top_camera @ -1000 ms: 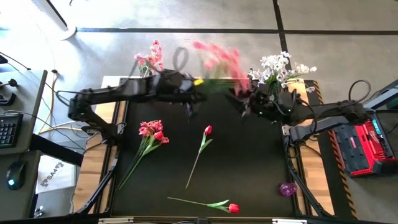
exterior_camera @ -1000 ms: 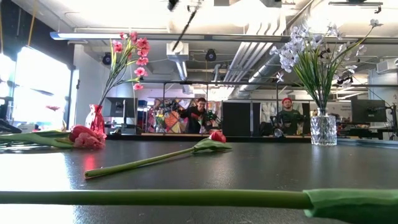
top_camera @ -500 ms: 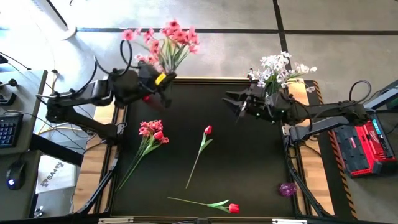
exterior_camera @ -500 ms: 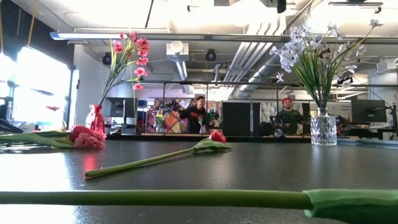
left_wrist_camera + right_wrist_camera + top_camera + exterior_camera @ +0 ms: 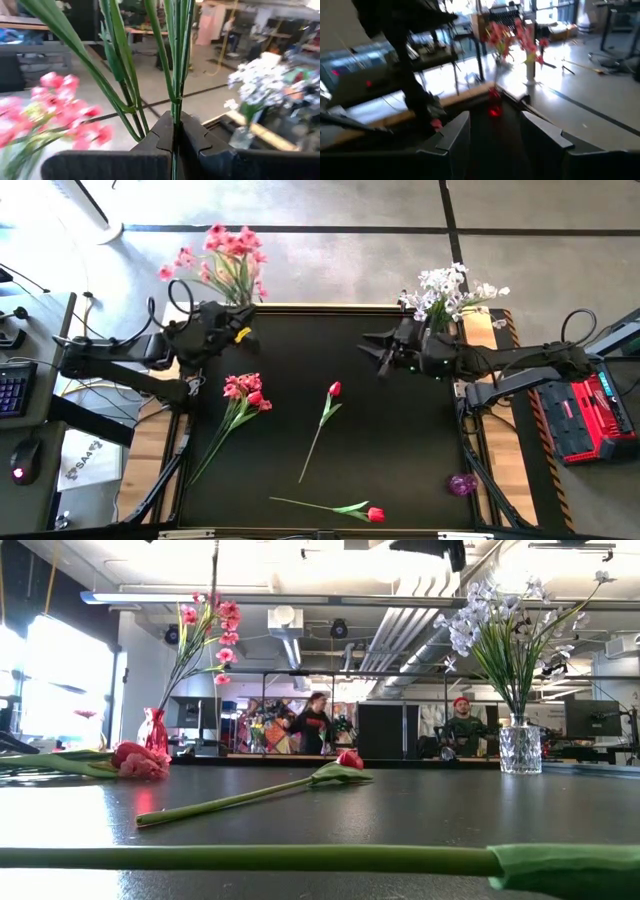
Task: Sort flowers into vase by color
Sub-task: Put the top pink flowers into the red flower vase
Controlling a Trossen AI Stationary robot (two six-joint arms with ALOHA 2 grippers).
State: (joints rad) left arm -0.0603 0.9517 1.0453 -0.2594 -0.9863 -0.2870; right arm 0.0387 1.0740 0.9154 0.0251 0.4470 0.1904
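Observation:
My left gripper [image 5: 240, 334] hovers at the table's far left corner, shut on a pink spray [image 5: 222, 252]. In the high view its blossoms overlap those in the small red vase [image 5: 152, 730], which holds another pink spray [image 5: 207, 625]. The held stem's lower end [image 5: 215, 565] hangs above them. My right gripper [image 5: 381, 352] floats open and empty beside the clear vase [image 5: 520, 750] of white flowers [image 5: 447, 288]. On the black table [image 5: 400, 440] lie a pink-red bunch [image 5: 244, 390] and two red tulips [image 5: 333, 390] [image 5: 374, 515]. My left gripper pinches the pink spray's thin green stem [image 5: 175, 107] between its two fingers [image 5: 162, 132]. The fingers come in level and lie across the stem. The spray stands roughly upright, lifted clear of the table, its leaves and other stems fanning out beyond the fingers.
A small purple object [image 5: 461, 484] sits at the table's right edge near the front. A red case [image 5: 585, 415] stands off the table to the right. People show in the room behind the table, in the low view.
My left gripper has carried the pink spray from the middle of the far edge toward the table's far left corner, turning as it went; the spray has swung with it and now stands over the red vase. My right gripper has tipped slightly downward in place, still open.

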